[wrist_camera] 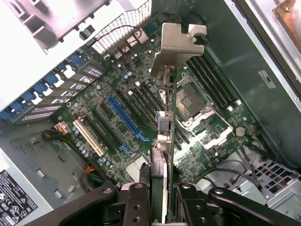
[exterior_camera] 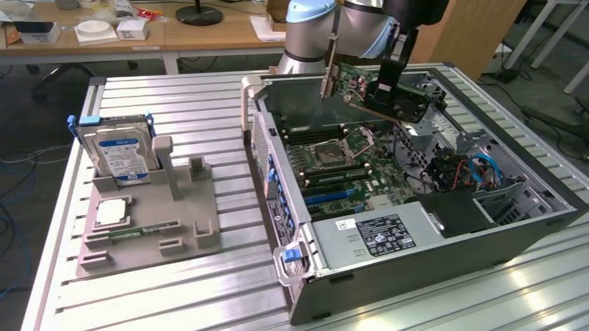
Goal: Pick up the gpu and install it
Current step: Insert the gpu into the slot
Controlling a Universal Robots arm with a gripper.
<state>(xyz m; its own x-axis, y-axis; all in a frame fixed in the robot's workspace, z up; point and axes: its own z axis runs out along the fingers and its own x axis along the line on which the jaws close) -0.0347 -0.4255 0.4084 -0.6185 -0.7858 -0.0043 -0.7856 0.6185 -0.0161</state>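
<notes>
Gripper [exterior_camera: 385, 81] jaws are clamped on the gpu [exterior_camera: 352, 77], holding it tilted in the air above the open computer case [exterior_camera: 414, 255]. The exterior view shows the card's green board and black fan, hanging clear of the parts below. The wrist view shows the card edge-on between two black fingers [wrist_camera: 137, 200], with its silver bracket [wrist_camera: 173, 49] at the end farthest from the gripper. Beneath the gripper lies the motherboard [wrist_camera: 117, 141], with a blue slot [wrist_camera: 126, 123] on one side of the card and the processor socket [wrist_camera: 190, 101] on the other. Well away from the gripper, outside the case, the exterior view shows a hard drive [exterior_camera: 124, 155] standing in a grey holder [exterior_camera: 184, 227], and a memory stick [exterior_camera: 143, 232] lying in the same holder.
</notes>
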